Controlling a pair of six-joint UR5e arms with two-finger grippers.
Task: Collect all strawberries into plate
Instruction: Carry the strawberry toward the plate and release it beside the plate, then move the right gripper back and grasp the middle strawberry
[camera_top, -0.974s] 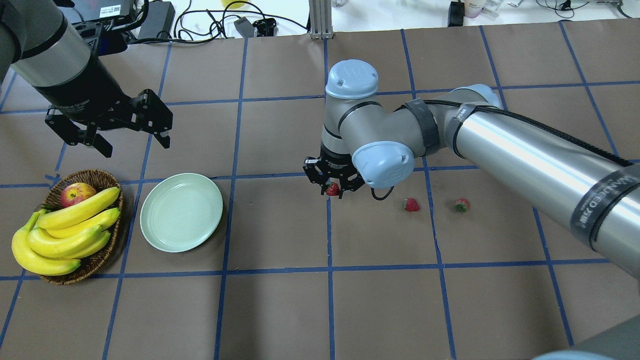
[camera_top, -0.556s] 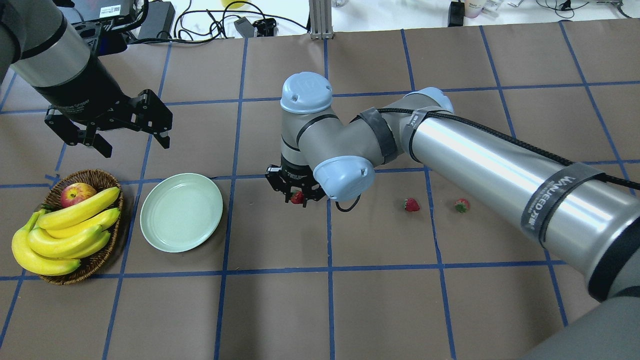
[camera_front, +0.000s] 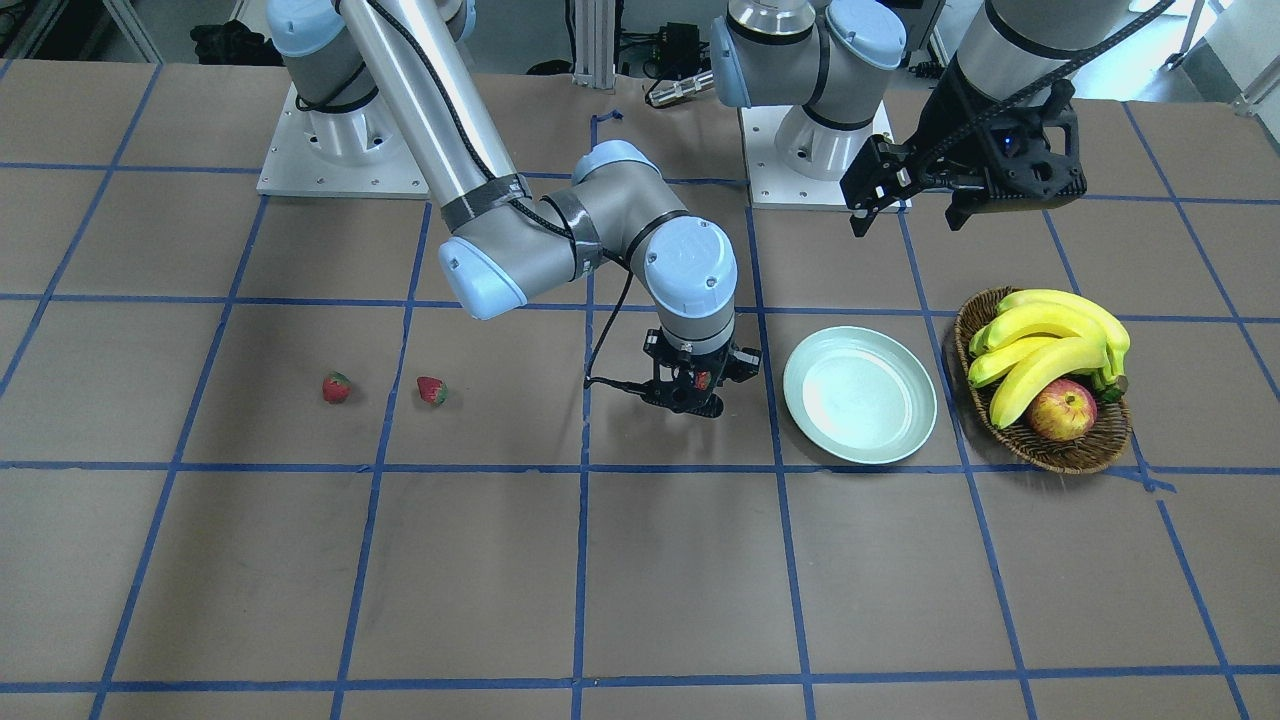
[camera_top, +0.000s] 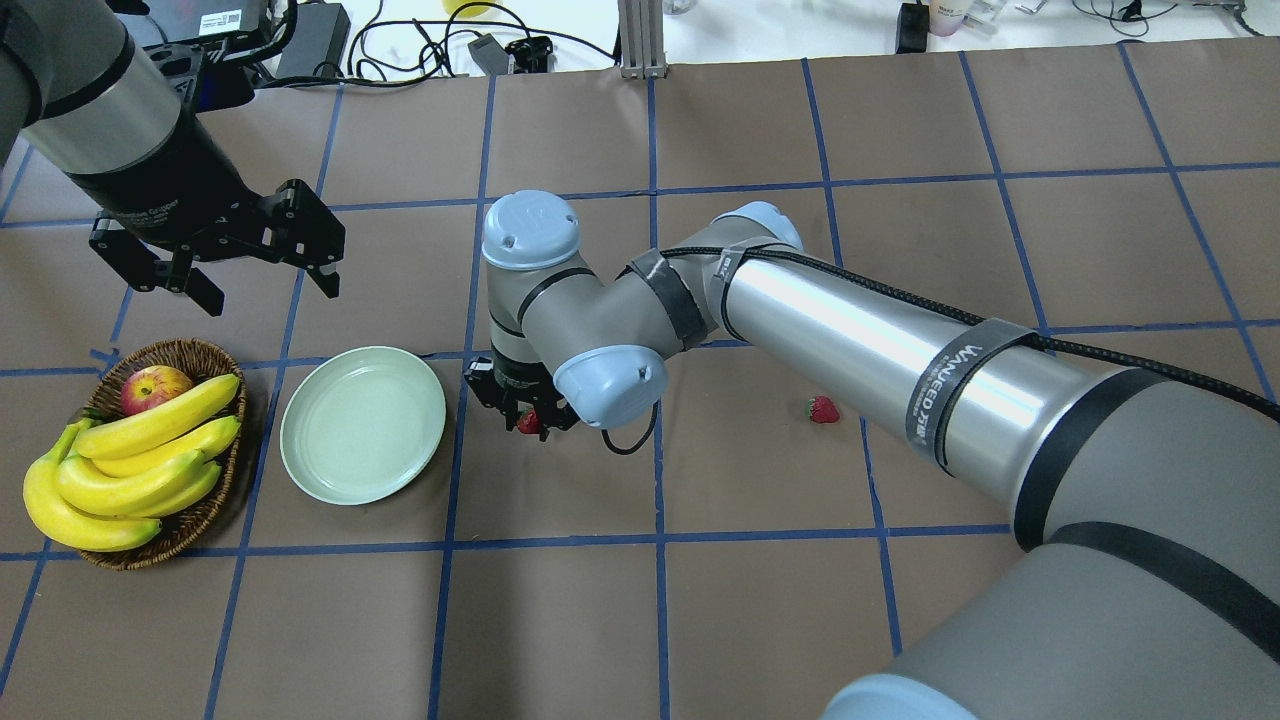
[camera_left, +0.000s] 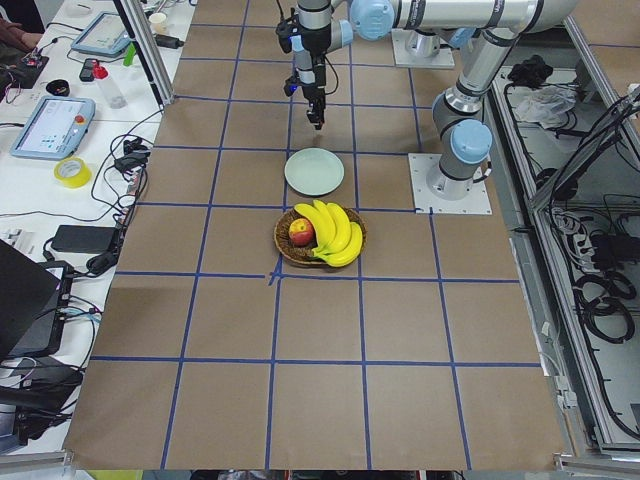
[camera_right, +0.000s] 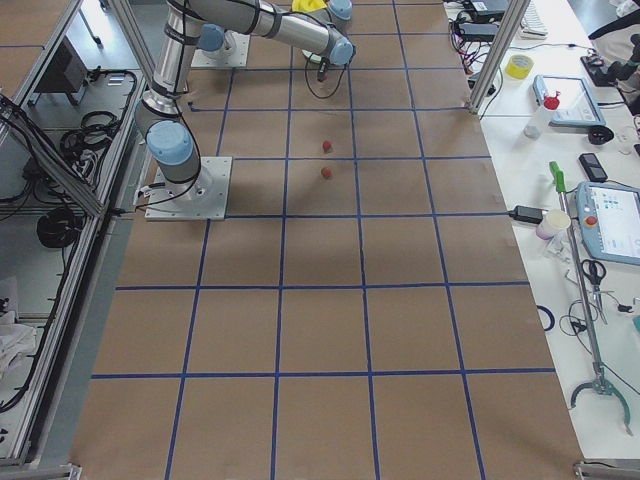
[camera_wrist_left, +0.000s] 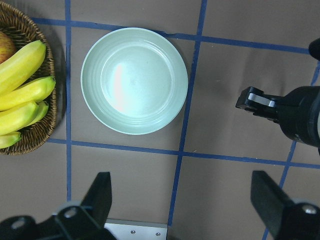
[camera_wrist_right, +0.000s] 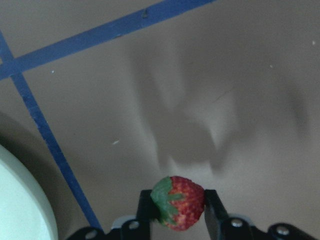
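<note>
My right gripper (camera_top: 528, 422) is shut on a small red strawberry (camera_wrist_right: 177, 202) with a green cap and holds it just above the table. It hangs a short way right of the pale mint plate (camera_top: 362, 424), whose rim shows at the left edge of the right wrist view. The plate (camera_wrist_left: 134, 80) has nothing in it. Two more strawberries (camera_front: 336, 387) (camera_front: 432, 390) lie on the table well off to the robot's right. In the overhead view the right arm hides one of them. My left gripper (camera_top: 272, 292) hangs open and holds nothing, above and behind the plate.
A brown wicker basket (camera_top: 190, 355) with bananas (camera_top: 130, 460) and an apple (camera_top: 153, 388) stands left of the plate. The long right arm (camera_top: 850, 340) reaches across the middle of the table. Blue tape lines grid the brown surface.
My right gripper has carried the strawberry leftward, from the table's middle to just beside the plate. The left arm has not moved.
</note>
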